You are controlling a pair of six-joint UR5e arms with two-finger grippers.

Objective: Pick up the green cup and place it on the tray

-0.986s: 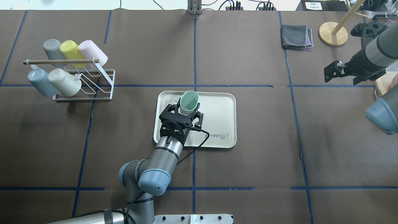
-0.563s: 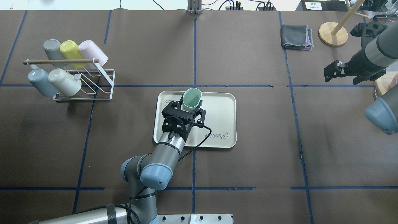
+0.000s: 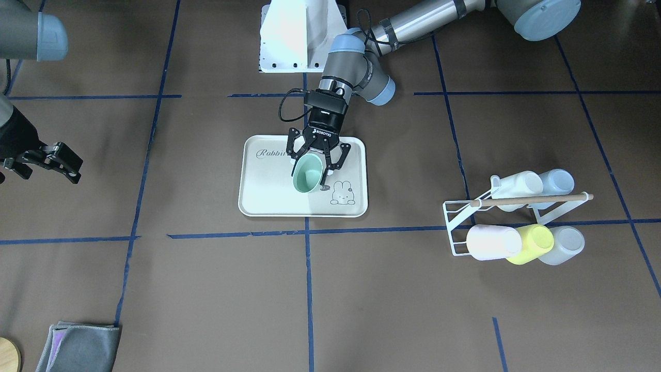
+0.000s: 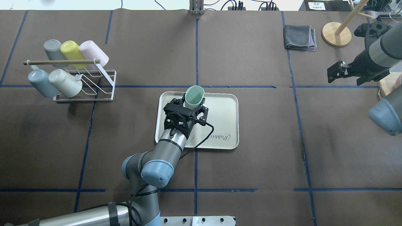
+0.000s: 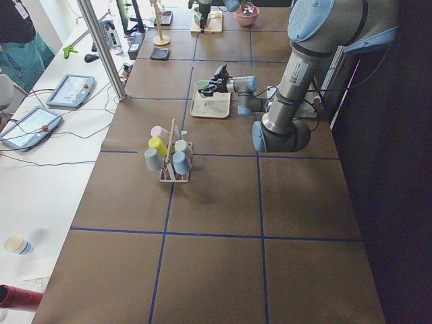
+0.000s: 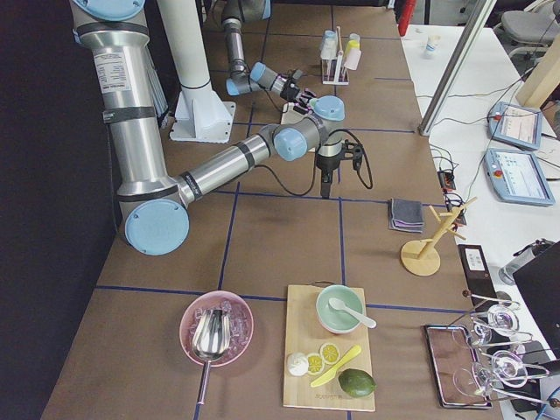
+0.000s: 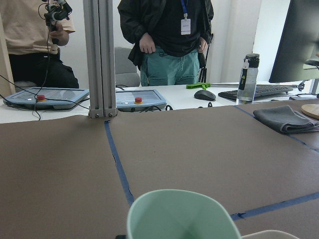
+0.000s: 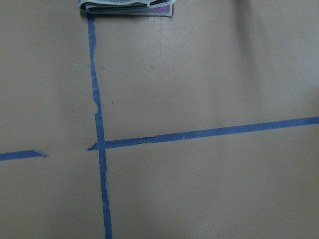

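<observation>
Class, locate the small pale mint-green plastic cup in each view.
Front-facing: mint-green cup centre, over cream-white rectangular tray.
Overhead: cup centre, tray's far edge.
Exterior left: cup top centre.
Exterior right: unclear.
Left wrist: cup bottom centre.
Right wrist: absent.
Landmark: the tray.

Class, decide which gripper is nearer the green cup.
Left. The left gripper grips the green cup over the tray; the right gripper hangs far off, beyond the tray's right edge.
</observation>
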